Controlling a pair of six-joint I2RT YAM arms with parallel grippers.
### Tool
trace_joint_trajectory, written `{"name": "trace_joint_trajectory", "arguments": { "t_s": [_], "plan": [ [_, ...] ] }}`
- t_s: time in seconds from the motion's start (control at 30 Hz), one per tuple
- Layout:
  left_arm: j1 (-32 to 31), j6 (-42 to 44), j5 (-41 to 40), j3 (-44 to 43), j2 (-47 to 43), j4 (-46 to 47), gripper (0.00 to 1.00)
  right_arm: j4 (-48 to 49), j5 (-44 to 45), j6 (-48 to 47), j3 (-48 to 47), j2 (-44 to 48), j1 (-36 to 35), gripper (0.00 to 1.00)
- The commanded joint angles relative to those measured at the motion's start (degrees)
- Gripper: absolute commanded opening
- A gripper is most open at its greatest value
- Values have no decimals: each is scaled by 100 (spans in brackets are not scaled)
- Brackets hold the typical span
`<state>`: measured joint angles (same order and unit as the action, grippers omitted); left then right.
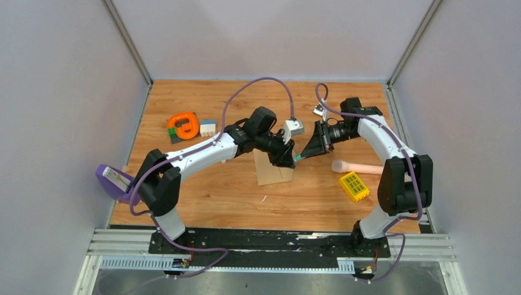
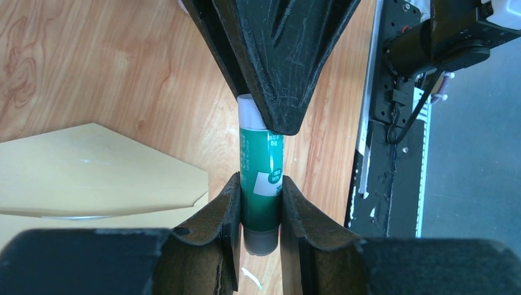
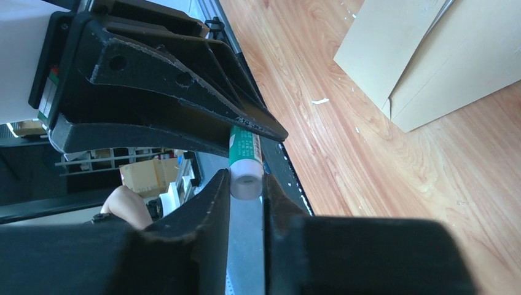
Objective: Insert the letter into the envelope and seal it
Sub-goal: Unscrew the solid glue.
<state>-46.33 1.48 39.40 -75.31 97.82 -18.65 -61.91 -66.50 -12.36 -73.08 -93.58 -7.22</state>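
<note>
Envelope (image 1: 271, 175), tan kraft, lies flat near the middle of the wooden table (image 1: 203, 203), under the spot where the two arms meet. The left arm (image 1: 203, 153) reaches in from the left and the right arm (image 1: 384, 138) bends in from the right; their tips come together just above the envelope's right edge. In the wrist views the pointed flap (image 2: 92, 166) lies open, stretched out away from the tan body.

The left gripper (image 2: 261, 184) pinches the green barrel of a glue stick (image 2: 259, 166) near its dark grey end, both pads pressed against it. The right gripper (image 3: 247, 178) is closed on the white end of the same stick, a finger touching it on either side. The stick spans the gap between the two grippers, off the table.

To the right of the envelope lie a pink cylinder (image 1: 359, 166) and a yellow block (image 1: 354, 187). An orange ring-shaped thing (image 1: 184, 125) sits at the far left. A small white scrap (image 3: 319, 101) lies on the wood near the envelope.
</note>
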Motion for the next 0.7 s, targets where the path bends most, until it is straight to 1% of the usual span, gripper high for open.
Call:
{"name": "trace_joint_trajectory", "arguments": {
  "t_s": [0.0, 0.07, 0.1, 0.13, 0.17, 0.2, 0.23, 0.3, 0.4, 0.5, 0.57, 0.6, 0.67],
  "plan": [
    [-20, 152, 167, -127, -310, 53, 1, -99, -410, -221, -280, -85, -30, 6],
    [-25, 161, 165, -136, -308, 47, 14, -148, -421, -276, -301, -102, -33, 1],
    [-25, 149, 161, -151, -303, 47, 32, -161, -417, -294, -294, -106, -33, 0],
    [-26, 133, 148, -160, -305, 51, 41, -170, -416, -306, -286, -97, -35, 0],
    [-26, 105, 139, -177, -303, 53, 57, -172, -410, -310, -278, -87, -34, 0],
    [-26, 93, 128, -186, -301, 52, 63, -171, -408, -311, -269, -77, -39, 0],
    [-26, 69, 111, -212, -299, 41, 71, -172, -401, -316, -262, -69, -48, 0],
    [-26, 49, 48, -255, -291, 26, 77, -172, -374, -320, -237, -38, -61, 0],
    [-25, 56, -65, -294, -297, 2, 80, -172, -321, -320, -218, -15, -98, 0],
    [-26, 76, -117, -300, -311, -12, 79, -168, -230, -320, -186, -25, -158, 0],
    [-26, 85, -134, -307, -320, -14, 73, -159, -166, -321, -166, -33, -184, 0],
    [-26, 89, -156, -311, -324, -15, 66, -155, -125, -320, -159, -45, -192, 0],
    [-19, 96, -204, -310, -333, -23, 59, -115, -7, -287, -146, -58, -218, 0]
  ]
}}
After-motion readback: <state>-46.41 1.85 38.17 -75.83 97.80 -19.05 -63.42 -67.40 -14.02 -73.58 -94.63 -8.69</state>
